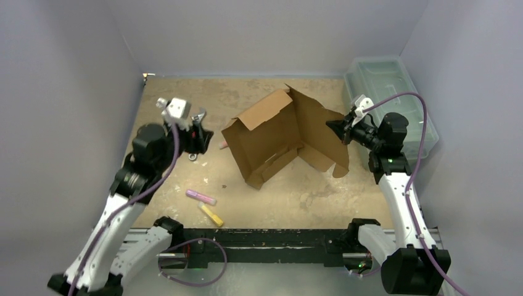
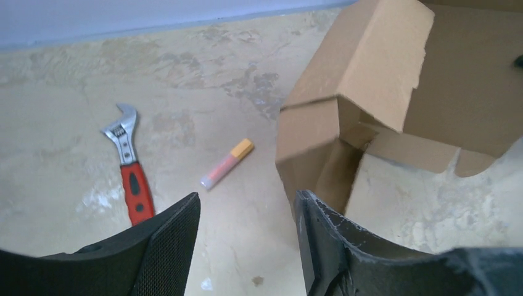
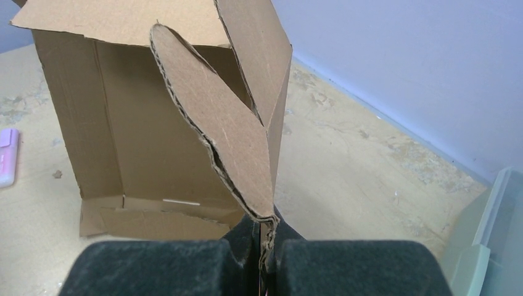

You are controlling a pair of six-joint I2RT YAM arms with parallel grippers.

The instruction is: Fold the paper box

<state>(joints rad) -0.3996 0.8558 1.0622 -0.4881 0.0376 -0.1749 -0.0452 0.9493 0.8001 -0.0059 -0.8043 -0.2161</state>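
One task item: paper box [image 1: 277, 142], brown cardboard, middle of the table [image 1: 185, 92], between the two arms.
Box condition: partly raised; the near-left wall and one end wall stand up, and a short flap leans inward over the far corner. The large lid panel stands open on the right side.
Rounded ear flap [image 3: 228, 135]: juts from the lid edge toward the right arm, not tucked in.
Right gripper [image 3: 264, 228]: pads pinched together on the outer edge of the lid panel, holding it up off the table.
Left gripper [image 2: 247, 203]: fingers spread apart, holding nothing, hovering just beside the box's left corner [image 2: 308, 142].
Done, by judgement: base laid flat, some walls lifted; roughly midway.
Left, by judgement: walls to square up, ear flaps to fold in, lid to close and tuck.
Loose items: wrench [image 2: 129, 160] and orange-capped marker [image 2: 227, 163] left of the box; pink marker [image 1: 201, 197] and yellow marker [image 1: 211, 215] nearer the bases.
Plastic bin [image 1: 388, 80]: far right corner, apart from the box.
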